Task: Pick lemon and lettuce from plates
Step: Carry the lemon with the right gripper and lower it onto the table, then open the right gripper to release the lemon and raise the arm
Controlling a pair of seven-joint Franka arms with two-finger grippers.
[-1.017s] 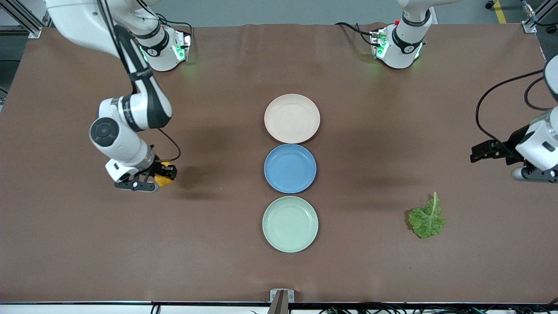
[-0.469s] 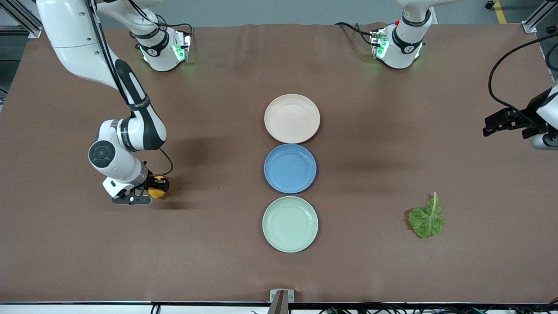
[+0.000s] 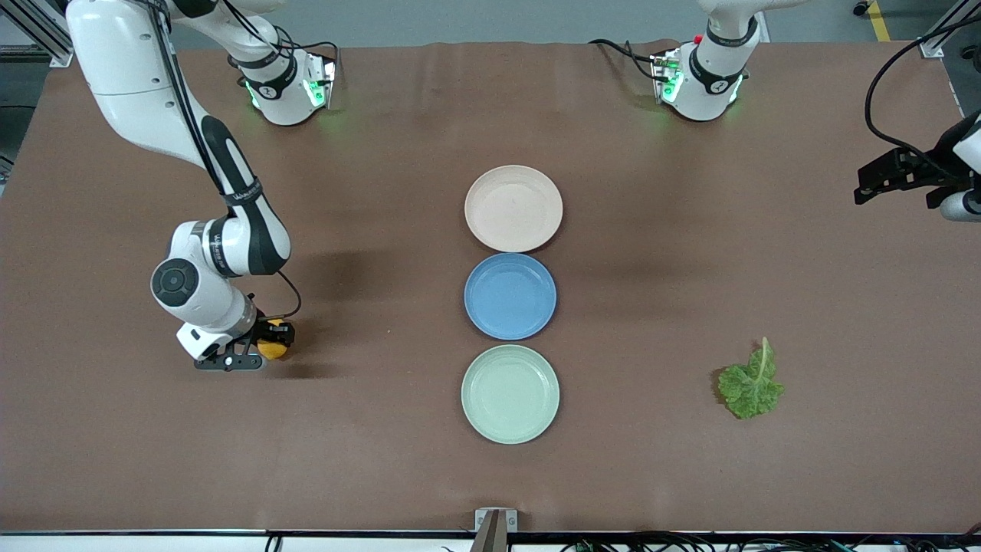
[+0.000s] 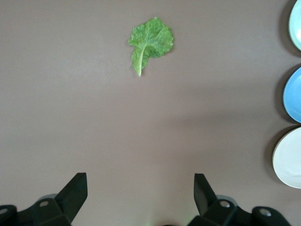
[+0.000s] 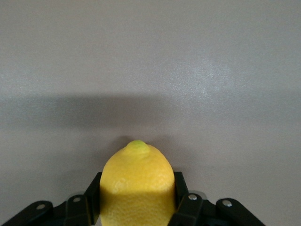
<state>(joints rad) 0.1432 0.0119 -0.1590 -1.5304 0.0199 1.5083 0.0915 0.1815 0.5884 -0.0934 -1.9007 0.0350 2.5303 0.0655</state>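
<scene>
While the right gripper [image 3: 264,351] pinches the lemon [image 3: 273,349] between its fingers [image 5: 186,200] low over the bare brown table [image 3: 138,445] toward the right arm's end, the fruit's pale tip points away from the wrist (its shadow lies on the cloth just beneath). Up over the left arm's end of the table, the left gripper [image 3: 881,178] hangs with its fingers [image 4: 75,190] spread wide and nothing between them. Flat on the cloth lies the lettuce [image 3: 752,382], well apart from the three plates: beige-pink plate [image 3: 513,208] nearest the bases, blue plate [image 3: 510,296] in the middle, pale green plate [image 3: 510,393] nearest the front camera.
</scene>
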